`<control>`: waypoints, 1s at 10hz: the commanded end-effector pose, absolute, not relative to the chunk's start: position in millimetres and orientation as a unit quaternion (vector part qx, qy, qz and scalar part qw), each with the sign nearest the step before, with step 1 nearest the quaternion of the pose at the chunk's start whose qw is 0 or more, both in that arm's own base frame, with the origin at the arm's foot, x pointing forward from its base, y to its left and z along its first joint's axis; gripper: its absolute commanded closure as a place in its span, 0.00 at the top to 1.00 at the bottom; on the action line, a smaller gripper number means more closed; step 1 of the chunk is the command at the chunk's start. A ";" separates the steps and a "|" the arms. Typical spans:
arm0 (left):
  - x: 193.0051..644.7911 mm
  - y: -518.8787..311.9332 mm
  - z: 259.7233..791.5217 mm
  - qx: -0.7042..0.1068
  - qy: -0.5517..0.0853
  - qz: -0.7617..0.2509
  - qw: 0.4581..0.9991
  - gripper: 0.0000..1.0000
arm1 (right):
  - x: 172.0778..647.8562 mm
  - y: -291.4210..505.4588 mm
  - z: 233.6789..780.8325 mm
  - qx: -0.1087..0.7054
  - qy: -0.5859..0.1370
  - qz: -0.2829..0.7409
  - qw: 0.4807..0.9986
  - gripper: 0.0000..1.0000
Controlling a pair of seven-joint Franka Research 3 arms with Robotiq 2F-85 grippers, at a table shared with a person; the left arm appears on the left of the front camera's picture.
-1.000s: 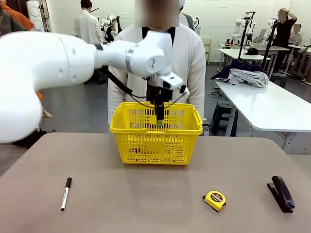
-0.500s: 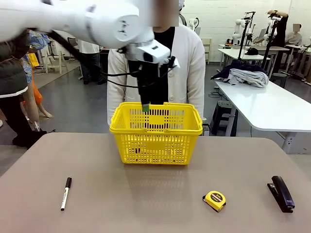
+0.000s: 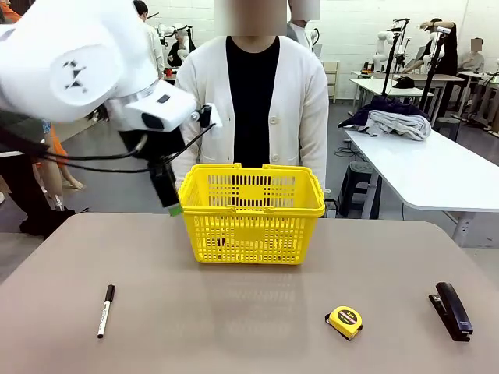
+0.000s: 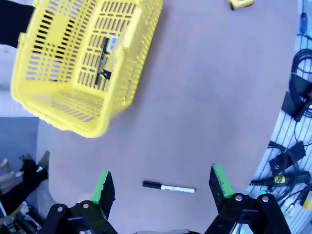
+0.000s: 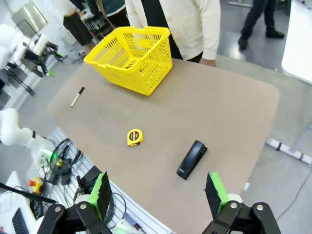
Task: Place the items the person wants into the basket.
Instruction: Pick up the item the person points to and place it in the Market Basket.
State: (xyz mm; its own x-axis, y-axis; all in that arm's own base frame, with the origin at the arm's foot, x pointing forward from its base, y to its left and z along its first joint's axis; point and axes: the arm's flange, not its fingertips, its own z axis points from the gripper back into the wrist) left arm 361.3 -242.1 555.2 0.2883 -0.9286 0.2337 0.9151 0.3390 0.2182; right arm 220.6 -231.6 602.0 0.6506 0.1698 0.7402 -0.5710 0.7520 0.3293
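**A:** Your left gripper [image 4: 160,171] hangs just beside the left rim of the basket [image 3: 249,204], outside it. Its fingers point down at the table [image 3: 234,319] and stand wide apart with nothing between them. The arm comes in high from your left, with the wrist bent steeply downward.

**B:** Your right gripper [image 5: 158,190] is spread wide and empty too. It sits high over the near right corner and looks down at a slant across the table toward the person [image 3: 261,101].

**A:** I judge the stapler [image 5: 191,159] to be your next pick. It lies flat near the front right edge, well apart from the basket, with the tape measure [image 5: 135,137] nearer the middle.

**B:** Use your right arm, since it is nearer the stapler. Move over it, come straight down and roll the wrist a little so the fingers straddle the narrow width, not the length. Grip near the middle so the long body does not tip.

**A:** Leave the tape measure alone. The white marker [image 4: 168,187] lies near the front left of the table.

**B:** Lift clear of the basket rim before you cross over it, and release low inside. Move your left arm aside first, because it crowds that rim.

**A:** A dark, slim thing lies on the basket floor. I cannot tell which item it is.
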 end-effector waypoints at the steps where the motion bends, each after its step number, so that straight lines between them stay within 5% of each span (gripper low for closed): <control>1: 361.8 -242.0 539.5 0.000 -0.158 -0.564 0.811 1.00 | 220.4 -231.8 603.4 0.286 -0.368 0.219 0.857 1.00; 10: 361.2 -236.3 537.0 0.011 -0.146 -0.569 0.809 1.00 | 220.4 -231.8 603.4 0.286 -0.368 0.219 0.857 1.00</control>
